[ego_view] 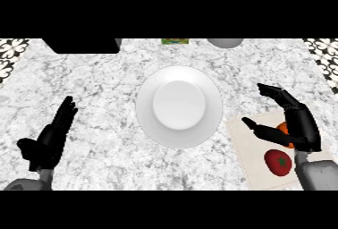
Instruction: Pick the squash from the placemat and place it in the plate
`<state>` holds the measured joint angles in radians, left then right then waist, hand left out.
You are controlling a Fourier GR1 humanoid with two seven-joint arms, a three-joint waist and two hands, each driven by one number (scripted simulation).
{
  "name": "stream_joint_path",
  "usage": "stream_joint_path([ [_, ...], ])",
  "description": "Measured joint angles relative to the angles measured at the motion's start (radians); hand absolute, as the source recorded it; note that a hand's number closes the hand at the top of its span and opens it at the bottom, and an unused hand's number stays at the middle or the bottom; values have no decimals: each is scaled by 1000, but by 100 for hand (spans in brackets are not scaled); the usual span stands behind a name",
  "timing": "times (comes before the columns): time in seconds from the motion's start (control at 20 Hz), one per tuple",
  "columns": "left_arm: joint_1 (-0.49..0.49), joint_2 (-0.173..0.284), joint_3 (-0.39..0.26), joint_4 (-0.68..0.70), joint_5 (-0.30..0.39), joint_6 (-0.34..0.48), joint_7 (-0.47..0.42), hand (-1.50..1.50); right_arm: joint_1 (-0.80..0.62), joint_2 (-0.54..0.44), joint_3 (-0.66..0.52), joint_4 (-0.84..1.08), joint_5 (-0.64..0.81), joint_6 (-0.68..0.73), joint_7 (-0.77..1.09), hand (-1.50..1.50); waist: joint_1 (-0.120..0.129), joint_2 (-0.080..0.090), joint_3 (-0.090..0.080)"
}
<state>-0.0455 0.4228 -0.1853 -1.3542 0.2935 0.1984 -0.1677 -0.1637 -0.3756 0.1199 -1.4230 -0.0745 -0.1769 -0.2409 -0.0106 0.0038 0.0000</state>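
Grey-and-white speckled marble countertop (99, 80) fills the head view, with patterned black-and-white tiling (12, 56) showing at both upper corners. At centre lies a plain white plate (148, 120), its rim broad and its raised inner well a paler oval, nothing resting on it. Right of the plate, near the view's lower right, sits a pale beige placemat (247, 154), its near corner just beside the plate's rim. On the placemat lies a red tomato (279, 162) with a small dark stem mark, fully visible, and just above it the squash (283, 128), seen only as a small orange patch with a smooth surface; its full shape cannot be told because the right hand covers most of it. The right hand (300, 123) comes in from the lower right on its grey forearm, positioned over the placemat with fingers extended toward the top of the view and the thumb spread toward the plate, so that fingers and thumb stand apart on either side of the orange patch; whether they touch the squash cannot be told. The left hand (49, 141) shows at the lower left, well apart from the plate, fingers straight and pointing up, resting and holding nothing. Along the top edge are a black box-like object (80, 44), a small green-and-yellow item (175, 41) and part of a grey rounded object (226, 42), each cut off by the edge.
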Motion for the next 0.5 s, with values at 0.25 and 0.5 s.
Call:
stream_joint_path([
  [0.25, -30, -14, 8, 42, -19, -40, -3, 0, 150, -6, -36, -5, 32, 1, -185, -150, 1, -3, 0],
  [0.5, -28, -25, 20, 53, -40, -67, -13, 0, 250, -53, -98, -82, 67, -28, -189, -150, 1, -5, 0],
])
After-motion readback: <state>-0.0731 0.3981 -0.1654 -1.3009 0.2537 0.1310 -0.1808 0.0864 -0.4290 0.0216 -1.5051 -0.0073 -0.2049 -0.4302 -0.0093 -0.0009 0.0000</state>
